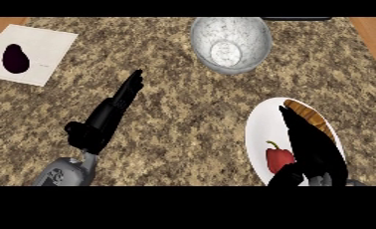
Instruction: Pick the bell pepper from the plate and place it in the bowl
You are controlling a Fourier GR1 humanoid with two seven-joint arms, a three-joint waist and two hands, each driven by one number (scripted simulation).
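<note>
The step in hand looks like the approach to the pick — nothing is held yet. The bell pepper [277, 157], red with a green stem, lies on the white plate [258, 123] near the counter's [183, 98] front right corner, toward the plate's near edge. The right hand [312, 148] stretches over the plate's right half, fingers straight and pointing away from the robot, thumb reaching down just below the pepper; the pepper sits just beside the palm on its left, touching or nearly so — I cannot tell which. A brown thing shows on the plate past the fingertips.

The next move calls for closing fingers and thumb round the pepper, lifting, then carrying it to the speckled bowl [231, 44] at the counter's far edge, well apart from the plate.

The left hand [110, 116] rests open over the counter's left half, fingers straight.
</note>
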